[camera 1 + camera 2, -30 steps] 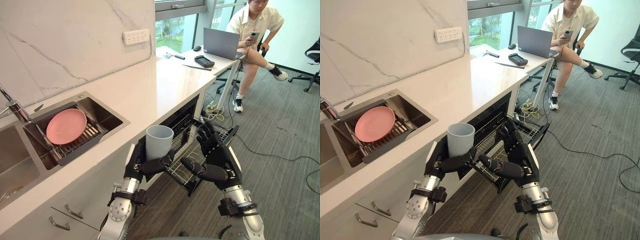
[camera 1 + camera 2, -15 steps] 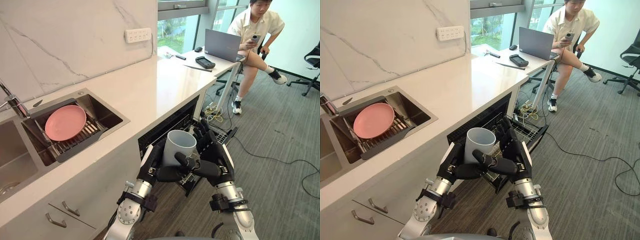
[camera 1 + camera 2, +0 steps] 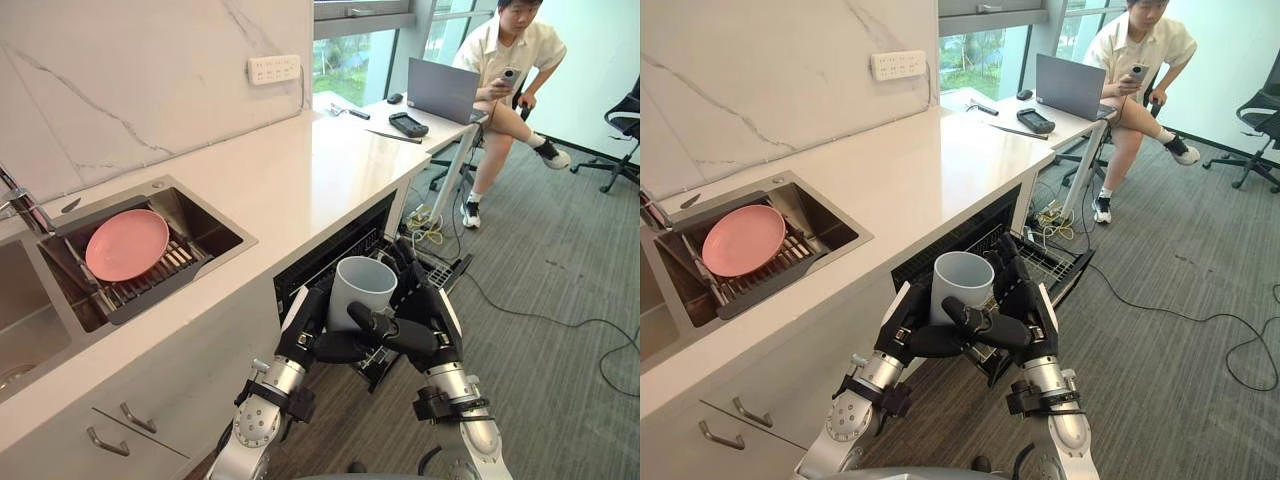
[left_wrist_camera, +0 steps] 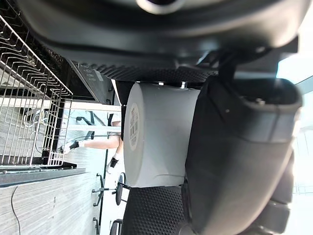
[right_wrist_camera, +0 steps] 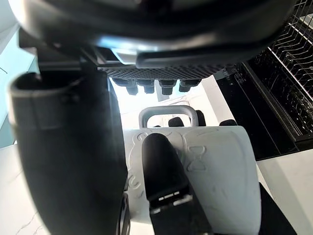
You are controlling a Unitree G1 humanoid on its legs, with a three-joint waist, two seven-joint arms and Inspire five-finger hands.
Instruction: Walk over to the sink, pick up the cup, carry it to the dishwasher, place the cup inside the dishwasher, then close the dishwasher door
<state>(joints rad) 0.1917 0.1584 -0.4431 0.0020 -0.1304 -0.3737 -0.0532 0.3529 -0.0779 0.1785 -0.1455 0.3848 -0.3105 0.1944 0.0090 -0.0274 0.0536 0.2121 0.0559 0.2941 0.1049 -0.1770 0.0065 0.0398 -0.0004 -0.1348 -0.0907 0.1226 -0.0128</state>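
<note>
Grey cup (image 3: 362,290) upright, held in front of open dishwasher (image 3: 338,252). Left hand (image 3: 305,335) wrapped round cup; right hand (image 3: 425,325) open beside it. Pink plate (image 3: 127,244) sits in sink (image 3: 208,226)

A pink plate (image 3: 127,244) lies tilted on a dark slatted rack (image 3: 165,268), left of the white surface (image 3: 300,170). A white outlet strip (image 3: 274,69) is on the marble wall (image 3: 120,90) behind. Past the surface's far end — by the window (image 3: 350,60) — a desk carries an open laptop (image 3: 443,88) and a flat black device (image 3: 409,124). A person (image 3: 510,45) sits just beyond, holding a phone (image 3: 512,73); an office chair (image 3: 628,108) stands apart on the grey floor (image 3: 560,240).
</note>
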